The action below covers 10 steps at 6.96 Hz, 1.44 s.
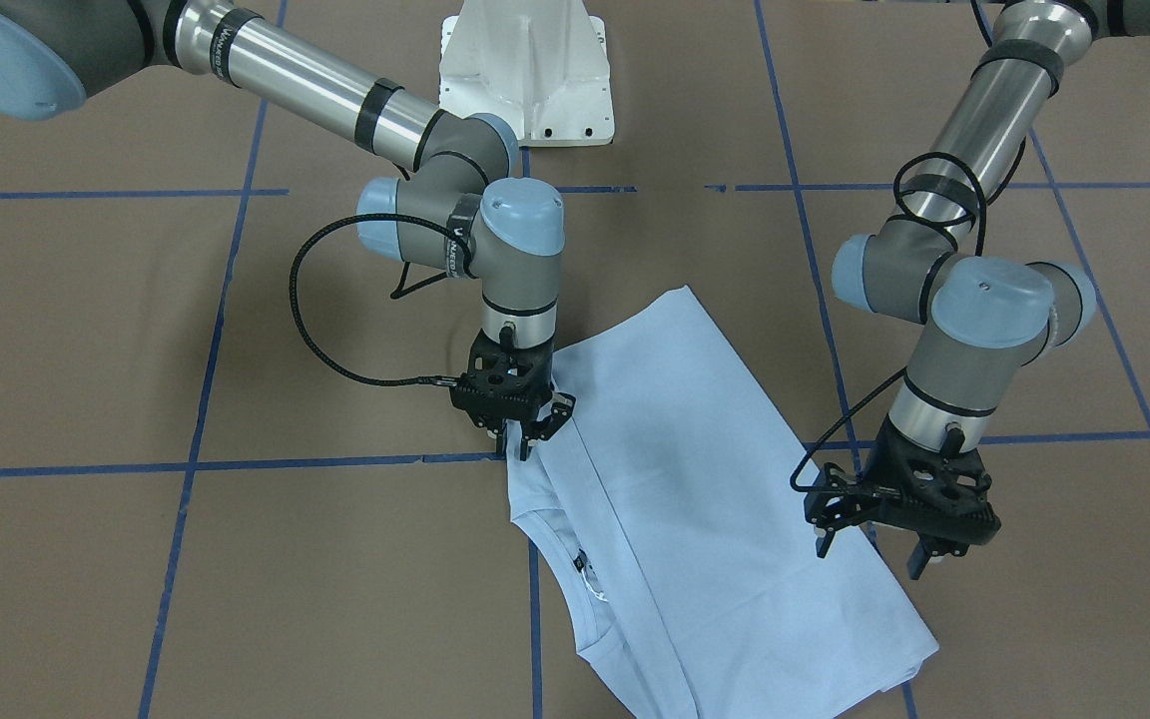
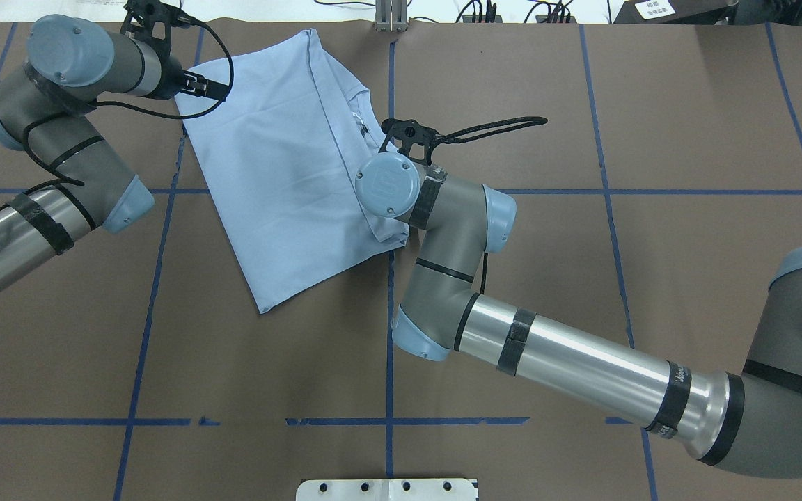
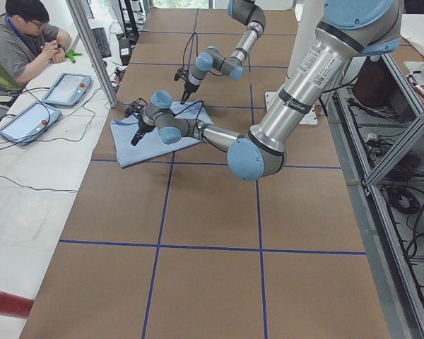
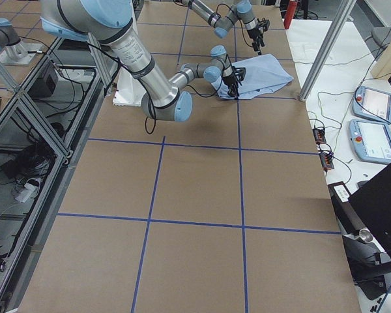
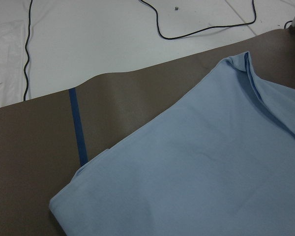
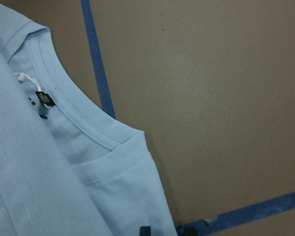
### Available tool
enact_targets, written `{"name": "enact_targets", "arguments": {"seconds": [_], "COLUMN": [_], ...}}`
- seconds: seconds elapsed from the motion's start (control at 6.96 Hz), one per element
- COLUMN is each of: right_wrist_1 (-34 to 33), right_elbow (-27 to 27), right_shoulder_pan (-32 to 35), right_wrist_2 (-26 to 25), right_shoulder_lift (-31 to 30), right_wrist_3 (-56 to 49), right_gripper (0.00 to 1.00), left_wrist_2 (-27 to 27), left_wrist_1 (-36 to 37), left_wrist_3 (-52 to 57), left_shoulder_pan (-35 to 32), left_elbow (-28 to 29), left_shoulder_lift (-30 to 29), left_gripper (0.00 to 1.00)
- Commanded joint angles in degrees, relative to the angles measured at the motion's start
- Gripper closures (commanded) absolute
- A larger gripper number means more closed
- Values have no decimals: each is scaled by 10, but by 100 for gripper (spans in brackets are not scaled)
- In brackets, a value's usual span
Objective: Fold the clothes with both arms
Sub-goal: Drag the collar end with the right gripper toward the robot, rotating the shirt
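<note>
The light blue T-shirt (image 1: 695, 479) lies flat and folded lengthwise, set diagonally on the brown table near the operators' edge (image 2: 282, 174). Its ribbed collar (image 6: 73, 118) and dark neck label (image 6: 44, 98) are in the left part of the right wrist view. My right gripper (image 1: 518, 451) is low at the shirt's edge beside the collar, fingers still apart, closing at the fabric. My left gripper (image 1: 869, 554) hovers open above the opposite long edge, nothing between its fingers. The left wrist view shows a broad stretch of the shirt (image 5: 196, 172).
Blue tape lines (image 1: 335, 461) grid the table. The white pedestal base (image 1: 525, 70) stands at the robot's side. Beyond the table edge near the shirt, a white bench (image 5: 113, 34) carries cables. A person (image 3: 21, 42) sits there beside two pendants (image 3: 67, 88).
</note>
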Motion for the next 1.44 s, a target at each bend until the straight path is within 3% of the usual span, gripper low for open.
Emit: {"name": "enact_targets", "arguments": {"seconds": [0.0, 0.14, 0.29, 0.43, 0.58, 0.72, 0.86, 1.01, 1.29], "right_wrist_1": [-1, -8, -45, -79, -111, -138, -148, -155, -170], "right_elbow": [1, 4, 42, 127, 248, 357, 433, 466, 471], "right_shoulder_pan": [0, 0, 1, 1, -21, -62, -95, -129, -171], "right_wrist_2": [-4, -5, -4, -4, -10, -44, -64, -96, -140], "right_shoulder_lift": [0, 0, -7, -57, -138, -214, -275, -307, -319], "right_wrist_3": [-1, -3, -4, -3, 0, 2, 27, 52, 83], "right_gripper": [100, 100, 100, 100, 100, 100, 100, 100, 100], "left_wrist_2": [0, 0, 0, 0, 0, 0, 0, 0, 0], "left_wrist_1": [0, 0, 0, 0, -3, -7, -8, -8, -8], "left_wrist_3": [0, 0, 0, 0, 0, 0, 0, 0, 0], "left_shoulder_pan": [0, 0, 0, 0, 0, 0, 0, 0, 0], "left_elbow": [0, 0, 0, -1, -1, -1, -1, -1, -1], "left_shoulder_lift": [-1, -1, -1, -1, -1, -1, -1, -2, -1], "left_gripper": [0, 0, 0, 0, 0, 0, 0, 0, 0]}}
